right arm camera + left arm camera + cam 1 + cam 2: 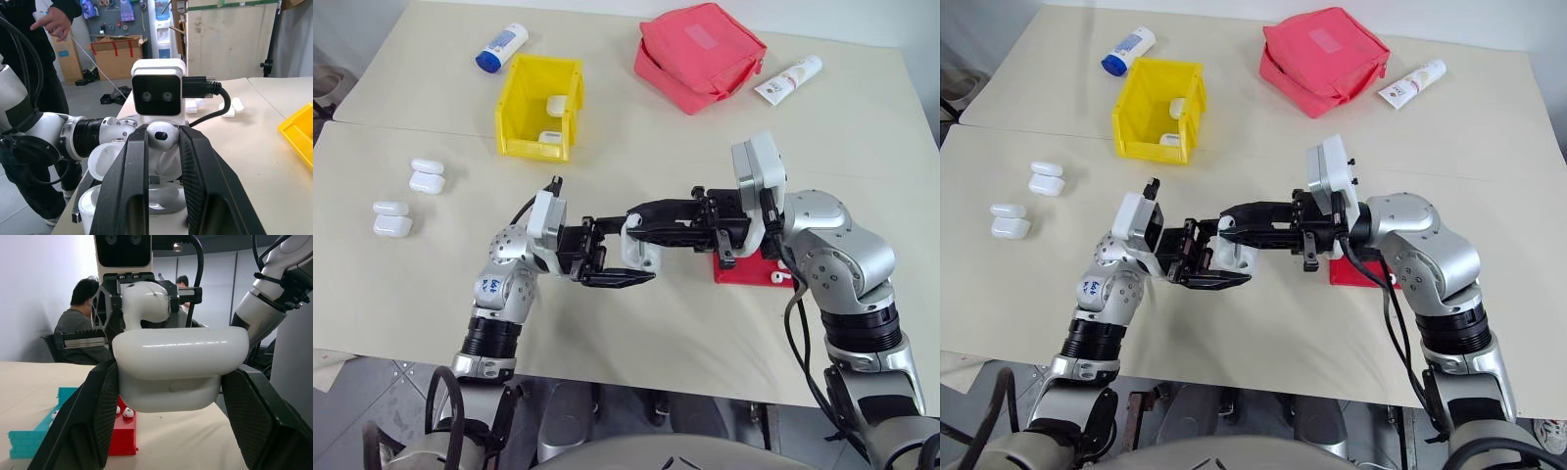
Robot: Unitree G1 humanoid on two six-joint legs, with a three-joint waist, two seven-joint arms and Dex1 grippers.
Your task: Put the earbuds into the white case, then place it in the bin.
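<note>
A pale beige table carries the scene; beyond it the wrist views show a workshop with cardboard boxes and people in the background. The yellow bin stands toward the far edge, left of centre, with two white cases already inside. A red pouch lies at the far edge, just right of centre, and two open spare cases sit close to the left edge. A red tray with loose earbuds lies near the front edge, below the right wrist.

Both arms meet above the table's front centre. The left gripper points rightward and is clamped across the body of the open white case, lid raised. The right gripper points leftward, roughly level, pinching one earbud between its fingers just above the case.

Risks, as judged: the earbud's stem may miss its well and catch on the case rim, since both items are glossy and the pinch area is small. Early release could drop it onto the table. Downward pressure from the right gripper could also twist the case in the left gripper's hold.
</note>
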